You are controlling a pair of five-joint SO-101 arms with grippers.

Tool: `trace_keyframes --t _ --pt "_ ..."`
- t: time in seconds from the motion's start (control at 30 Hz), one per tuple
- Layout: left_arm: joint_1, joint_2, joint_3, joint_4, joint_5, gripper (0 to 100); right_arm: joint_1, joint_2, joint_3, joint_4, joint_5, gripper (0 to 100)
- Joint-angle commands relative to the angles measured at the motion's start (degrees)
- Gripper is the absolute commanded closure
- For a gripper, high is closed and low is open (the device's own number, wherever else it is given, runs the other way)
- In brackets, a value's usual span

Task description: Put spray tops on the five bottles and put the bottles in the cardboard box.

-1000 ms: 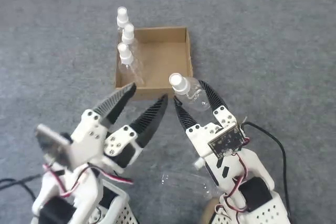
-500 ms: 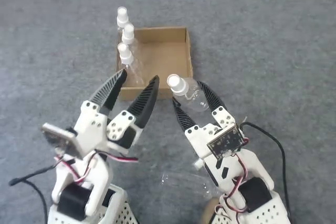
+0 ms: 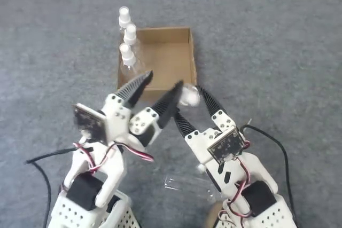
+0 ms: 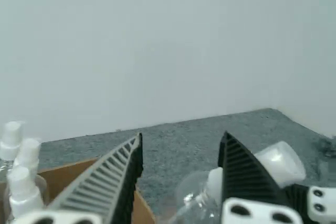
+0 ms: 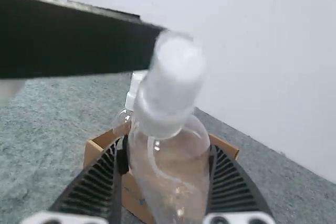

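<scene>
Clear bottle pinched by right jaws | left jaws spread (beside its cap)

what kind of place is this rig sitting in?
Likely a lab or hobby test bench, not a production line: a grey carpet-like table cover, a bare white wall behind it, and a cardboard box with small spray bottles as props.

Soft, even, bright light falls from above on the grey table. Shadows are faint and short, with only slight shade along the inner walls of the box. The white wall looks flat and evenly lit. Small glints show on the clear bottle; its white top is pale, nearly washed out against the wall.
</scene>
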Motion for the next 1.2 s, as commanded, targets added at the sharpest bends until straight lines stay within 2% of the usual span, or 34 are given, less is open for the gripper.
trace_keyframes --t 0.0,0.23,0.4,0.83,1.17 --pt "4.66 1.49 -0.66 1.58 -1.32 78 -0.92 -0.40 -1.67 -0.04 1.23 98.7" --pt "6.86 1.49 -0.66 3.16 -1.41 78 -0.66 -0.40 -1.67 -0.04 1.32 98.7" --pt "5.36 1.41 -2.07 3.16 -1.41 78 -0.57 -0.40 -1.67 -0.04 1.32 98.7" --pt "-8.88 1.41 -9.01 3.25 -1.23 78 -0.48 -0.40 -1.67 0.22 1.23 98.9" --pt "-26.73 1.41 -8.84 11.34 -0.88 90 -0.48 -0.31 -1.67 0.48 1.41 98.9"
